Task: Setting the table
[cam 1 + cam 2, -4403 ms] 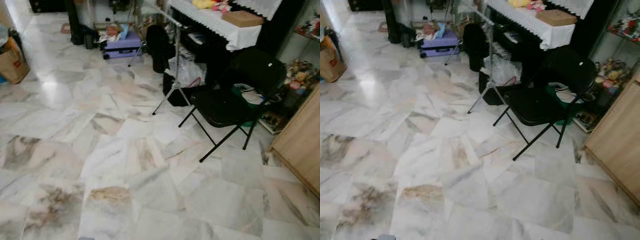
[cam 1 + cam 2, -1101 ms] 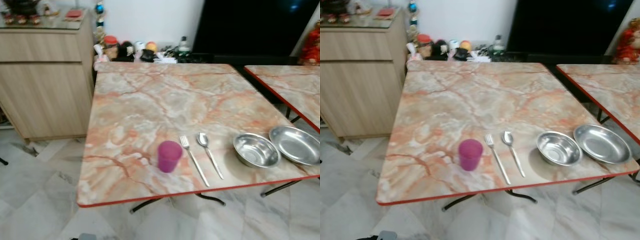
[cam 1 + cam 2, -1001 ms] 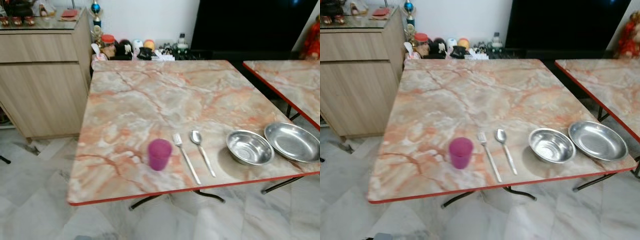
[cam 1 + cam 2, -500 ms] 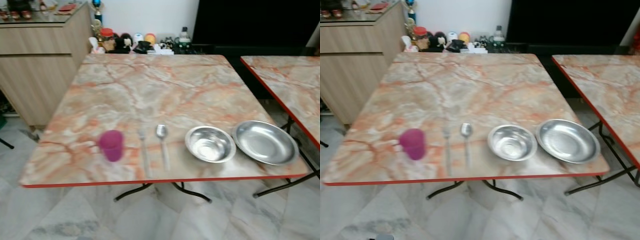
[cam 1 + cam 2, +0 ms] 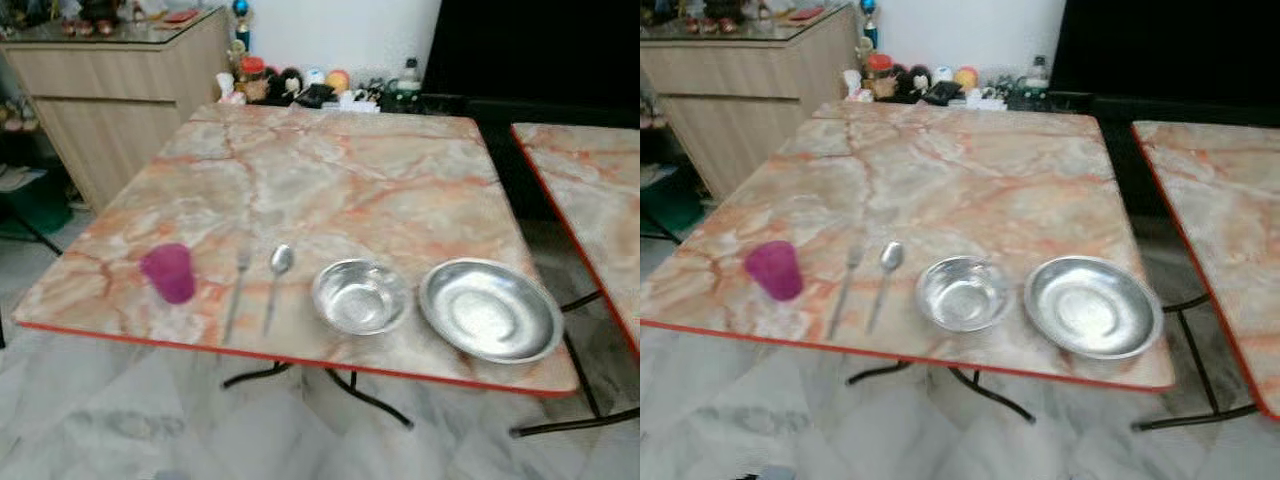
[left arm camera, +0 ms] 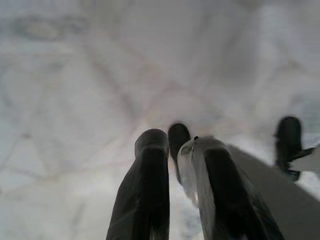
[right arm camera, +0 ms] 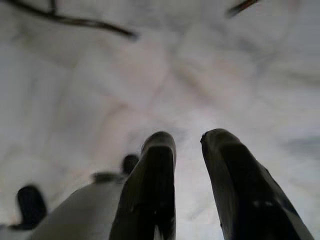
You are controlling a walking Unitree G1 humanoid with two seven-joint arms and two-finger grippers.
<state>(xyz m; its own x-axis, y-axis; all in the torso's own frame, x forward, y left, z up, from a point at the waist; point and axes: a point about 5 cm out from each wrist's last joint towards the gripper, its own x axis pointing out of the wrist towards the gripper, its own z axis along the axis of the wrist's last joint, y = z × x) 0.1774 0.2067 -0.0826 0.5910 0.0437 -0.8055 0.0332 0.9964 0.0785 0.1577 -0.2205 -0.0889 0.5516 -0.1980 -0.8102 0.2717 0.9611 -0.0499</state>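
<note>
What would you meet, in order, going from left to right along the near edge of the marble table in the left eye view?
Purple cup → fork → spoon → steel bowl → steel plate.

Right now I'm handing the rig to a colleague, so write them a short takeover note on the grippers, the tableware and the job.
Left gripper and right gripper: both hang over the marble floor, fingers slightly apart, holding nothing.
On the marble table, along its near edge from the robot's left: pink cup, fork, spoon, steel bowl, steel plate.
Done: the robot faces the table.
Left: nothing is picked up yet; arranging the setting is all ahead.
</note>
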